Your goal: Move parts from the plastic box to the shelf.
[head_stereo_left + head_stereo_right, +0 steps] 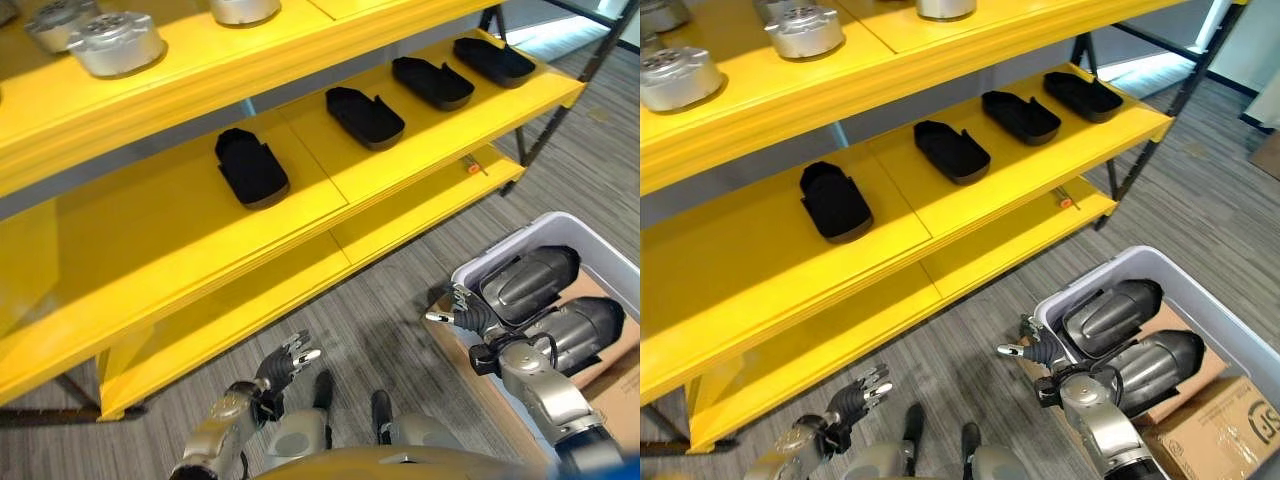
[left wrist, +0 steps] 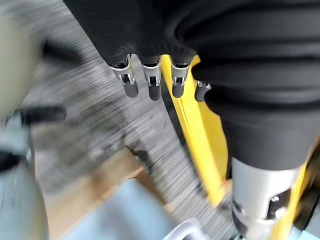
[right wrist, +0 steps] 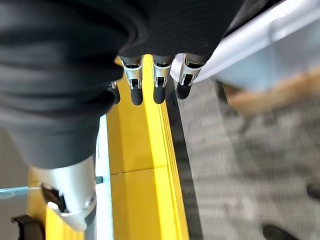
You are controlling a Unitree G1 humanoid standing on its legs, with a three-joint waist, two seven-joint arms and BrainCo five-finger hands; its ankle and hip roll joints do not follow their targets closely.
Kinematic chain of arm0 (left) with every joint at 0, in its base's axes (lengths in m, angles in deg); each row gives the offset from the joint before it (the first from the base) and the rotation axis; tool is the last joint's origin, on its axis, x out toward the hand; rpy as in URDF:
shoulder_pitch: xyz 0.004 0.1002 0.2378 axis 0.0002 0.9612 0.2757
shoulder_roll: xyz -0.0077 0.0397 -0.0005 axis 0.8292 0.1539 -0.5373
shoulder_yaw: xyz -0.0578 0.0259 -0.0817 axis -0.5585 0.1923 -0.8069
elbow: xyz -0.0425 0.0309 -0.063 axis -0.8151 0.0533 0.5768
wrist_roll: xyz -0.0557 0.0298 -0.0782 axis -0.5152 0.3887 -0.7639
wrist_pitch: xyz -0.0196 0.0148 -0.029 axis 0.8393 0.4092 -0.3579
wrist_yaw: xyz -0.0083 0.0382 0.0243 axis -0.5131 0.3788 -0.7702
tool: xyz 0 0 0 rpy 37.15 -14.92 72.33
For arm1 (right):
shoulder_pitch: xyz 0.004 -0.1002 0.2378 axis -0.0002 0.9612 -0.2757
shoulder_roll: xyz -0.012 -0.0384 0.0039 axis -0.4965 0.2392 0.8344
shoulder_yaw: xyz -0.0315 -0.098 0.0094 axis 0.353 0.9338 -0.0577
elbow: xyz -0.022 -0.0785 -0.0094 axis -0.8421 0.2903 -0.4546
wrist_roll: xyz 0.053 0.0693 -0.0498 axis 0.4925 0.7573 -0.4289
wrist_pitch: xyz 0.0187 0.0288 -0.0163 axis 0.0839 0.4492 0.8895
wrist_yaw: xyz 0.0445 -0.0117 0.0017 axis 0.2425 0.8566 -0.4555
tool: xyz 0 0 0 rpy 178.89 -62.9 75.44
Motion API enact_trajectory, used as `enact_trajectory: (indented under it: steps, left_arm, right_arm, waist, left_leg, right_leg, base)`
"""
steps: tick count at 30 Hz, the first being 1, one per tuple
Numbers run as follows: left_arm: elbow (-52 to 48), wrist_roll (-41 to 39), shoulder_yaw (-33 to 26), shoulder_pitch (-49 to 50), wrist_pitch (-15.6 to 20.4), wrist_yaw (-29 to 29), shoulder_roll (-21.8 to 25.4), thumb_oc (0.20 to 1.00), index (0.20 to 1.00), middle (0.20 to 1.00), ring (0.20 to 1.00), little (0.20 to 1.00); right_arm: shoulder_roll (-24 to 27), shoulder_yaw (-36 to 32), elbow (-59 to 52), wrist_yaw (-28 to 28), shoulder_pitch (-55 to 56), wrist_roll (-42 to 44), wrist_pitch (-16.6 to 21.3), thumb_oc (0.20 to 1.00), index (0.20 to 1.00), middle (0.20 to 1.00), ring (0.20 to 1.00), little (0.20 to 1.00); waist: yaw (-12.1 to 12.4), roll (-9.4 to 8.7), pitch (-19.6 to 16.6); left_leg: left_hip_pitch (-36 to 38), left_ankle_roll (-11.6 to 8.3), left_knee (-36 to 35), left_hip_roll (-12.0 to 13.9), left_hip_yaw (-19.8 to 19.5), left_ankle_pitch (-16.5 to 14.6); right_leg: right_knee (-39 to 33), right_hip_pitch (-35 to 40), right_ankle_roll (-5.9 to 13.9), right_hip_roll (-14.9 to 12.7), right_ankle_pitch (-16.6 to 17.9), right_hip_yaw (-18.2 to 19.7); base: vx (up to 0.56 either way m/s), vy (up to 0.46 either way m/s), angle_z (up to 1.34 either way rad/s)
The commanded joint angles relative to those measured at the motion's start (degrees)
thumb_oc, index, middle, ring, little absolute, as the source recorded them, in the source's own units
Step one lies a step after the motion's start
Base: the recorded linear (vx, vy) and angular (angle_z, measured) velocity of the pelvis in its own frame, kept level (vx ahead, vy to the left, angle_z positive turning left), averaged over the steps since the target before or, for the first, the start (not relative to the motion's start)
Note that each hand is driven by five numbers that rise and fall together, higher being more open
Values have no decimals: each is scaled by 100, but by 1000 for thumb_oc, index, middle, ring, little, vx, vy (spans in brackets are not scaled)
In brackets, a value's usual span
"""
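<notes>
Yellow shelf [image 1: 300, 215] with four black parts [image 1: 251, 167], plastic box [image 1: 600, 240] with two, both hands [image 1: 288, 362] [image 1: 462, 312] relaxed, empty.

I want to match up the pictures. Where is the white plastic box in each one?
Left eye view: plastic box at the lower right, on the floor, grey parts inside.
Right eye view: lower right again, nearer the middle.
Left wrist view: too blurred to tell.
Right wrist view: its white rim crosses one corner, beside the fingers.
Shared landmark: the yellow shelf.
</notes>
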Motion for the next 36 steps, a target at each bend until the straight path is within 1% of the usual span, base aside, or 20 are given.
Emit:
enact_trajectory:
  steps: [1, 4, 7, 11, 12, 13, 15, 16, 17, 19, 20, 23, 24, 25, 28, 29, 31, 32, 33, 36]
  left_arm:
    - [-311, 565, 180, 19, 108, 254, 364, 1000, 1000, 1000, 1000, 1000]
    - [-341, 528, 460, -291, -131, 565, 448, 1000, 1000, 1000, 1000, 1000]
    - [-393, 428, 591, -457, -220, 504, 441, 1000, 1000, 1000, 1000, 1000]
    - [-313, 484, 766, -705, -305, 453, 402, 1000, 1000, 1000, 1000, 1000]
    - [-226, 452, 802, -765, -290, 405, 401, 1000, 1000, 1000, 1000, 1000]
    - [-171, 455, 791, -790, -307, 435, 399, 1000, 1000, 1000, 1000, 1000]
    - [-207, 407, 677, -684, -302, 303, 474, 1000, 1000, 1000, 1000, 1000]
    - [-269, 366, 560, -543, -262, 182, 557, 1000, 1000, 1000, 1000, 1000]
    - [-296, 280, 520, -474, -281, 136, 602, 1000, 1000, 1000, 1000, 1000]
    - [-278, 190, 514, -468, -299, 108, 599, 1000, 1000, 1000, 1000, 1000]
    - [-239, 67, 468, -474, -327, 132, 585, 1000, 1000, 1000, 1000, 1000]
    - [-229, 104, 327, -371, -350, 31, 694, 1000, 1000, 1000, 1000, 1000]
    - [-223, 112, 274, -342, -359, -16, 739, 1000, 1000, 1000, 1000, 1000]
    - [-198, 112, 226, -306, -358, -41, 762, 1000, 1000, 1000, 1000, 1000]
    - [-136, 159, 142, -256, -324, -26, 740, 1000, 1000, 1000, 1000, 1000]
    - [-139, -12, 75, -133, -353, -106, 678, 1000, 1000, 1000, 1000, 1000]
    - [-265, -377, -90, 181, -269, -120, 471, 1000, 1000, 1000, 1000, 1000]
    - [-293, -411, -92, 210, -251, -117, 460, 1000, 1000, 1000, 1000, 1000]
    - [-457, -621, -96, 321, -174, -169, 413, 1000, 1000, 1000, 1000, 1000]
    - [-526, -976, -154, 348, -162, -361, 391, 1000, 1000, 1000, 1000, 1000]
  right_arm:
    - [28, 31, -319, -341, -394, -115, 170, 1000, 1000, 1000, 1000, 1000]
    - [-10, 31, -214, -395, -465, -72, 47, 1000, 1000, 1000, 1000, 1000]
    - [-98, 7, -118, -503, -446, -143, -2, 1000, 1000, 1000, 1000, 1000]
    - [-230, -79, 128, -556, -429, -253, -239, 1000, 1000, 1000, 1000, 1000]
    - [-244, -139, 178, -299, -400, -432, -511, 1000, 1000, 1000, 1000, 1000]
    - [-252, -147, 206, -200, -367, -414, -537, 1000, 1000, 1000, 1000, 1000]
    - [-305, -63, 246, -39, -417, -458, -405, 1000, 1000, 1000, 1000, 1000]
    - [-339, -14, 212, 99, -472, -485, -314, 1000, 1000, 1000, 1000, 1000]
    - [-321, -32, 102, 165, -441, -529, -381, 1000, 1000, 1000, 1000, 1000]
    - [-306, -34, 67, 287, -430, -690, -505, 1000, 1000, 1000, 1000, 1000]
    - [-283, -53, 90, 571, -407, -1028, -572, 1000, 1000, 1000, 1000, 1000]
    - [-307, -25, 275, 616, -469, -1100, -465, 1000, 1000, 1000, 1000, 1000]
    - [-290, -35, 288, 624, -489, -1047, -491, 1000, 1000, 1000, 1000, 1000]
    - [-238, -68, 240, 660, -484, -1026, -591, 1000, 1000, 1000, 1000, 1000]
    - [-180, -135, 208, 622, -397, -1042, -730, 1000, 1000, 1000, 1000, 1000]
    - [-154, -207, 205, 625, -343, -1143, -792, 1000, 1000, 1000, 1000, 1000]
    - [23, -437, 42, 731, -149, -1299, -851, 1000, 1000, 1000, 1000, 1000]
    - [47, -457, 22, 741, -128, -1309, -846, 1000, 1000, 1000, 1000, 1000]
    - [165, -560, -29, 802, -68, -1392, -779, 1000, 1000, 1000, 1000, 1000]
    - [334, -593, 92, 889, -174, -1556, -600, 1000, 1000, 1000, 1000, 1000]
  waist:
    - [80, -351, -165]
    - [-111, -344, -242]
    - [-221, -343, -270]
    - [-393, -401, -304]
    - [-453, -428, -293]
    - [-454, -441, -268]
    - [-338, -472, -157]
    - [-194, -492, -41]
    - [-185, -508, -22]
    - [-202, -522, -32]
    - [-183, -539, -67]
    - [-39, -614, -147]
    - [-17, -612, -168]
    - [-15, -609, -200]
    - [-36, -601, -233]
    - [-46, -610, -221]
    - [-87, -636, -149]
    - [-91, -635, -141]
    - [-120, -639, -73]
    - [-106, -632, 27]
  left_leg:
    - [-18, -209, 223, 194, 176, -270]
    - [332, -120, -9, 218, 532, -390]
    - [497, -82, -159, 250, 733, -438]
    - [565, -65, -179, 338, 1000, -566]
    - [602, -42, -179, 366, 1158, -620]
    - [639, -23, -179, 370, 1266, -649]
    - [713, 27, -179, 423, 1557, -668]
    - [787, 97, -179, 485, 1896, -703]
    - [797, 116, -179, 534, 2025, -709]
    - [804, 103, -179, 551, 2064, -708]
    - [807, 45, -179, 604, 2155, -713]
    - [856, -115, -179, 784, 2412, -726]
    - [859, -160, -179, 881, 2460, -701]
    - [843, -203, -179, 968, 2483, -670]
    - [822, -272, -153, 1091, 2472, -621]
    - [838, -349, -84, 1231, 2446, -564]
    - [837, -491, 196, 1510, 2426, -554]
    - [823, -502, 227, 1536, 2423, -552]
    - [794, -568, 402, 1669, 2327, -652]
    - [626, -577, 720, 1803, 2250, -701]
  right_leg:
    - [23, 421, 765, -375, -109, -393]
    - [37, 459, 836, -412, -102, -376]
    - [17, 464, 917, -460, -38, -343]
    - [11, 413, 1032, -555, 68, -276]
    - [59, 371, 1090, -623, 91, -316]
    - [125, 337, 1122, -669, 93, -381]
    - [571, 106, 1277, -912, 274, -842]
    - [925, -57, 1420, -1181, 403, -1286]
    - [854, -65, 1466, -1284, 524, -1294]
    - [770, -49, 1500, -1344, 627, -1231]
    - [506, 37, 1563, -1556, 853, -1309]
    - [164, 28, 1789, -2107, 1580, -1770]
    - [109, 42, 1797, -2135, 1560, -1815]
    - [-32, 119, 1780, -2087, 1412, -1804]
    - [-172, 214, 1694, -1943, 1104, -1749]
    - [-85, 253, 1604, -1759, 706, -1755]
    - [243, 244, 1367, -1537, 255, -1806]
    - [275, 234, 1341, -1520, 224, -1805]
    - [463, 226, 1238, -1431, -23, -1725]
    - [718, 106, 1044, -1310, -215, -1747]
  base:
    - [143, 230, -94]
    - [144, 227, -72]
    - [121, 211, -45]
    - [96, 159, -43]
    - [75, 107, -41]
    - [45, 74, -42]
    - [-56, -36, -99]
    - [-110, -150, -240]
    - [-97, -171, -250]
    - [-8, -165, -118]
    - [29, -247, -52]
    - [40, -358, -43]
    - [55, -386, -70]
    - [78, -381, -67]
    - [111, -351, -37]
    - [223, -540, -63]
    - [246, -603, -64]
    - [177, -410, -35]
    - [106, -261, -27]
    - [81, -412, -17]
